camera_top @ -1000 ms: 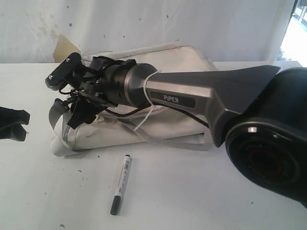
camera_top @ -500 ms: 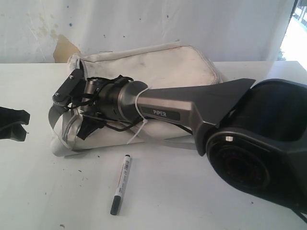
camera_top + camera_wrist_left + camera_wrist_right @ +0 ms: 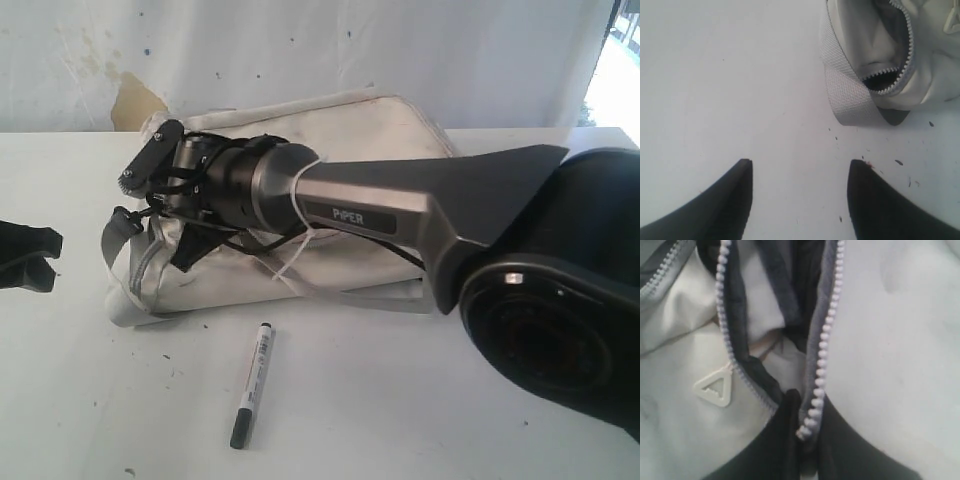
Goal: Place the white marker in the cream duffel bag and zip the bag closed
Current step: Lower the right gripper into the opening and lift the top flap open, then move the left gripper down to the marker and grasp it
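Note:
The white marker (image 3: 252, 385) lies on the table in front of the cream duffel bag (image 3: 350, 135), dark cap toward the near edge, with nothing touching it. My right arm (image 3: 380, 205) reaches across the bag to its left end. In the right wrist view my right gripper (image 3: 807, 435) is shut on one edge of the open zipper (image 3: 822, 355), with dark lining showing between the two tooth rows. My left gripper (image 3: 800, 162) hangs open over bare table short of the bag's unzipped end (image 3: 885, 80), holding nothing. It shows at the far left of the exterior view (image 3: 25, 262).
A grey webbing strap (image 3: 118, 240) loops off the bag's left end onto the table (image 3: 420, 420). A stained white wall (image 3: 300, 50) rises right behind the bag. The right arm's bulky elbow joint (image 3: 550, 330) fills the near right.
The right wrist dipped toward the table and has come back up and slightly right. The marker and the left gripper have stayed put.

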`<move>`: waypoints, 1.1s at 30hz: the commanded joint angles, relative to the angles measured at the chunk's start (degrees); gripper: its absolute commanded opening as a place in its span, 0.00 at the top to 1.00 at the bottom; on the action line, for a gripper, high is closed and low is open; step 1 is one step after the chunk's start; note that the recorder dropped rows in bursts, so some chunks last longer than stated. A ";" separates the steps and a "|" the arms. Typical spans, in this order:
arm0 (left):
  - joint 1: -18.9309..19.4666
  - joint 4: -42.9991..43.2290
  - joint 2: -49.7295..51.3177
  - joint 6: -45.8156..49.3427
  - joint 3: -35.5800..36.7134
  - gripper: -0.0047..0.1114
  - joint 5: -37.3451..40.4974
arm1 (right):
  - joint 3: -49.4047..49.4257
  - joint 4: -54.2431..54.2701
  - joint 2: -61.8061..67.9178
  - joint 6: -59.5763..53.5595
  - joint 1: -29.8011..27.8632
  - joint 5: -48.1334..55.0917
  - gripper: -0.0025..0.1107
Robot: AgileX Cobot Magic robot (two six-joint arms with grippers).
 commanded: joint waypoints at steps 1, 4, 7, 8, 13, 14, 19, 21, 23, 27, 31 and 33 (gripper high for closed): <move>0.05 -0.57 -0.65 0.05 0.26 0.45 -0.34 | -0.07 -0.24 -2.94 0.32 -1.05 0.95 0.98; 0.05 -1.61 -0.65 0.05 0.26 0.45 0.54 | -0.07 -0.24 -4.20 0.32 -2.44 1.96 0.98; 0.05 -2.26 -0.65 0.17 0.26 0.45 1.33 | -0.07 -0.24 -5.22 0.32 -4.02 3.40 0.98; 0.05 -2.26 -0.65 0.17 0.26 0.45 1.33 | -0.07 -0.24 -5.56 0.32 -4.70 3.77 0.98; -0.07 -2.99 -0.65 0.17 0.26 0.45 1.38 | -0.07 0.03 -7.66 0.32 -8.54 3.46 0.98; -0.07 -3.76 -0.65 0.30 0.26 0.45 1.38 | -0.17 0.03 -8.00 0.32 -9.24 3.10 0.98; -0.07 -12.82 -0.65 9.31 0.26 0.45 3.44 | -0.17 0.03 -9.57 0.32 -13.46 -0.10 0.98; -0.53 -17.81 -0.54 14.77 0.26 0.45 4.40 | -0.17 -0.07 -10.06 0.32 -14.46 -1.78 0.98; -1.32 -20.46 -0.44 18.50 0.26 0.45 4.54 | -0.17 -0.08 -10.32 0.32 -15.17 -3.63 0.98; -3.75 -22.31 -0.31 19.85 0.26 0.45 4.54 | -0.17 -1.23 -11.10 0.32 -16.03 -7.77 0.98; -6.77 -22.94 0.95 19.85 0.26 0.45 4.54 | -0.62 -1.44 -11.73 0.32 -16.33 -11.87 0.98; -8.42 -23.25 1.79 19.85 0.26 0.45 4.40 | -2.04 -1.59 -11.73 0.32 -16.43 -11.87 0.98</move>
